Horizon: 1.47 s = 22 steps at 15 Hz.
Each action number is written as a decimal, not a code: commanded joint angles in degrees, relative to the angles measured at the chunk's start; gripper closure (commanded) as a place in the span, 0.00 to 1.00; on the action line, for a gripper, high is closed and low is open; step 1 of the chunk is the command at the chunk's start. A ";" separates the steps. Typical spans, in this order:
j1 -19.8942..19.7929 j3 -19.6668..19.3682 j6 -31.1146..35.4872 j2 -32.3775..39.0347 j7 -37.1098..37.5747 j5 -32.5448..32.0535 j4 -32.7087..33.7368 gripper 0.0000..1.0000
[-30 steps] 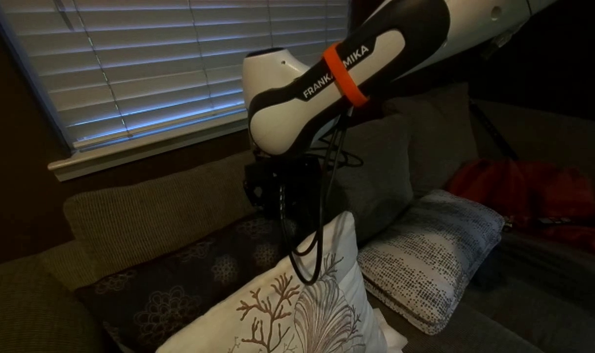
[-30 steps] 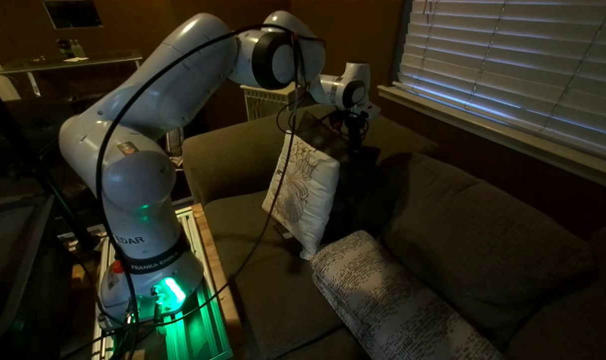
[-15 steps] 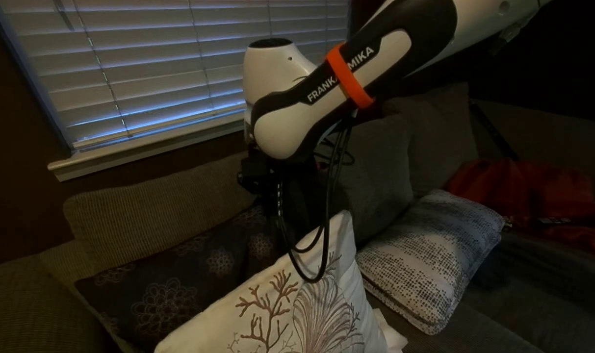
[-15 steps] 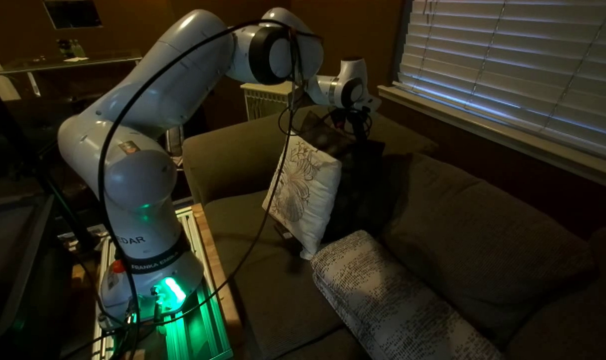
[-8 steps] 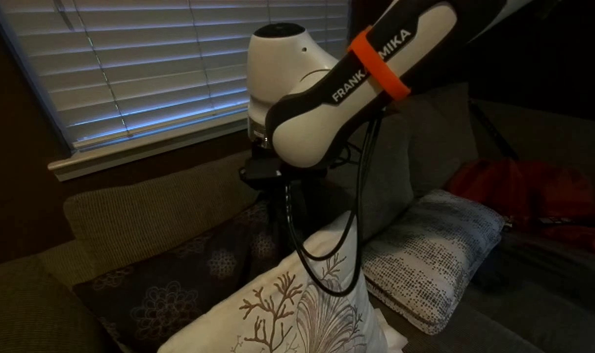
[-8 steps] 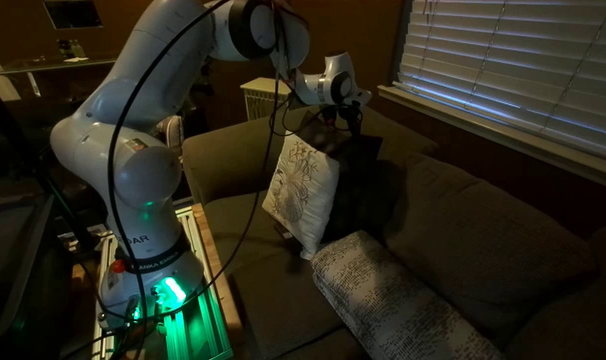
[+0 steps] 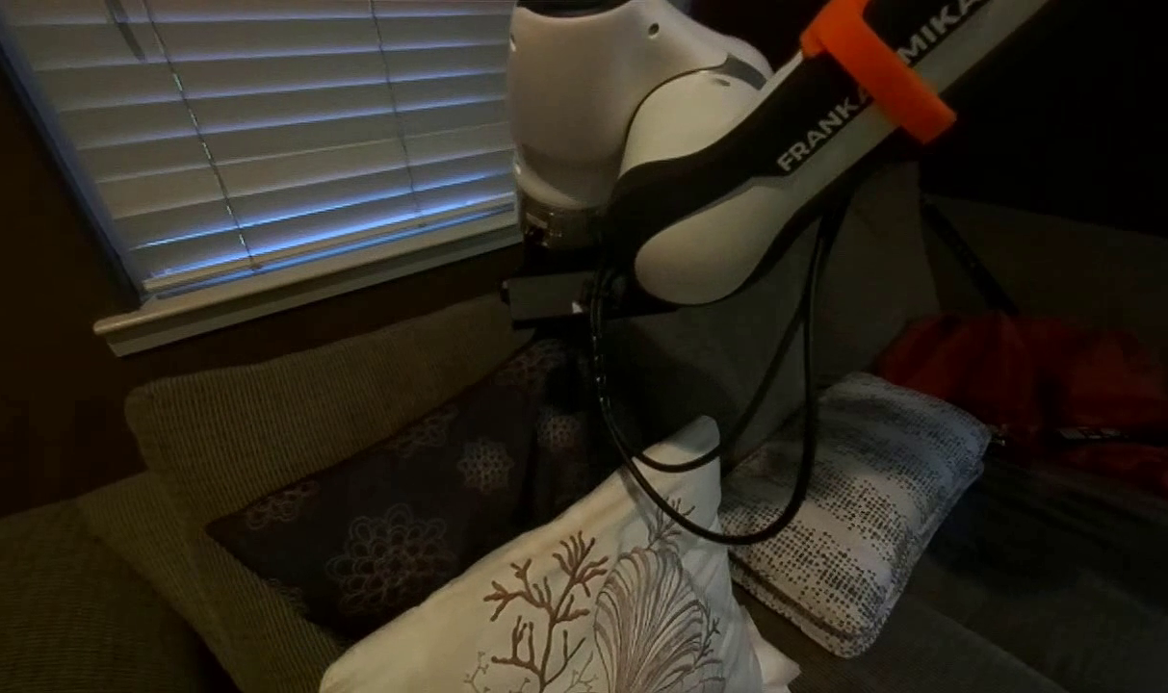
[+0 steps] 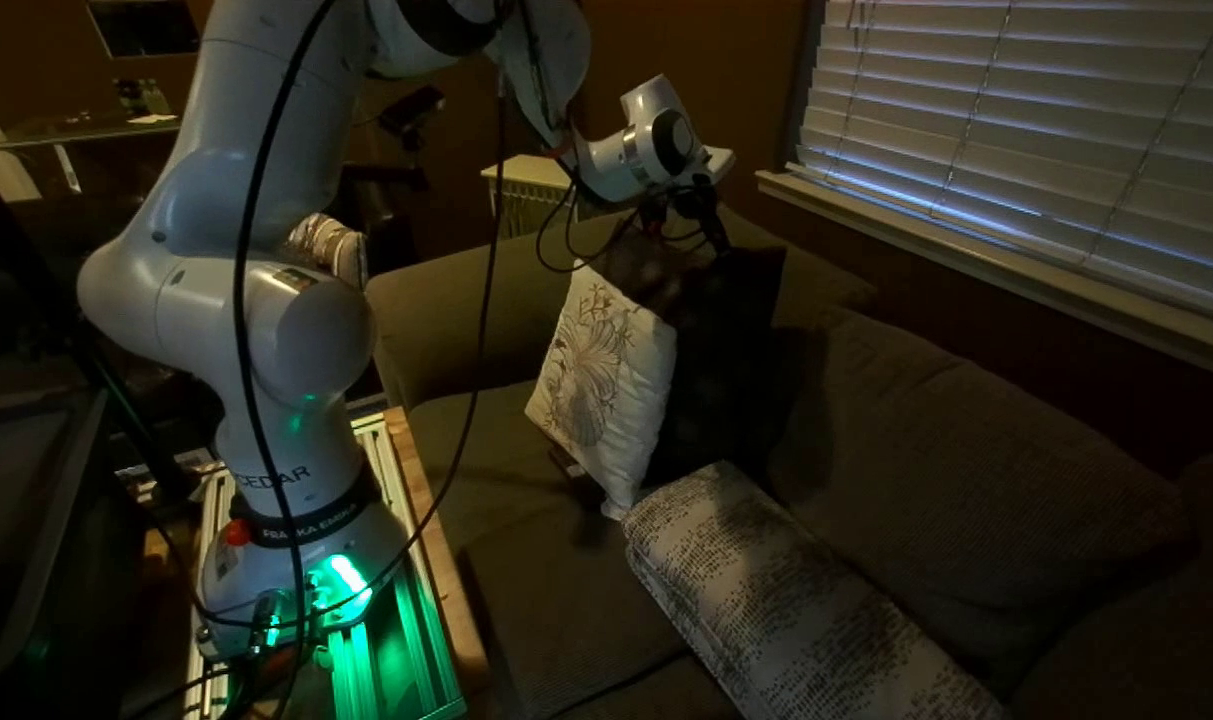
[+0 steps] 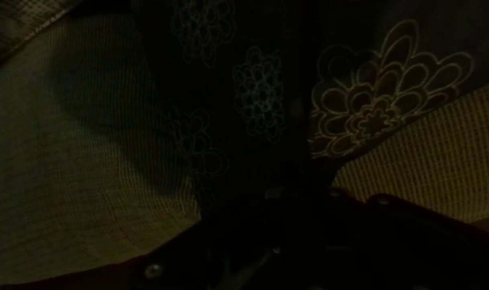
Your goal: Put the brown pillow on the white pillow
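In an exterior view, the gripper (image 8: 716, 240) points steeply down onto the top edge of the brown pillow (image 8: 728, 350), which stands up behind the cream pillow (image 8: 611, 370) with its stitched branches. The white pillow (image 8: 786, 590), pale and speckled, lies on the couch (image 8: 546, 600) just beside them; whether it touches the brown one, I can't tell.

In an exterior view, the arm (image 7: 704, 241), with its orange band (image 7: 877, 72), reaches in past the window blinds (image 7: 304, 125). The flowered face of the brown pillow slants up to a high corner right under the gripper; its lower part is hidden by the cream pillow.

The wrist view is very dark, but the jaws look close together, pinching a fold of the brown pillow between them, the cloth creased there; their tips are lost in shadow.
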 commanded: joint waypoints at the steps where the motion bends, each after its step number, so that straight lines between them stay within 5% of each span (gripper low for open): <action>1: 5.23 -5.73 -0.24 -7.09 10.62 -9.74 -5.85 0.99; 6: 10.66 -8.07 -4.71 -12.58 26.15 -23.81 -10.59 0.99; 9: 9.44 -4.33 -10.84 -16.55 32.71 -34.17 -11.84 0.99; 14: 1.71 7.24 -20.01 -21.45 37.74 -46.90 -12.32 0.99; 22: -11.89 25.06 -35.60 -28.08 42.82 -43.97 -16.64 0.99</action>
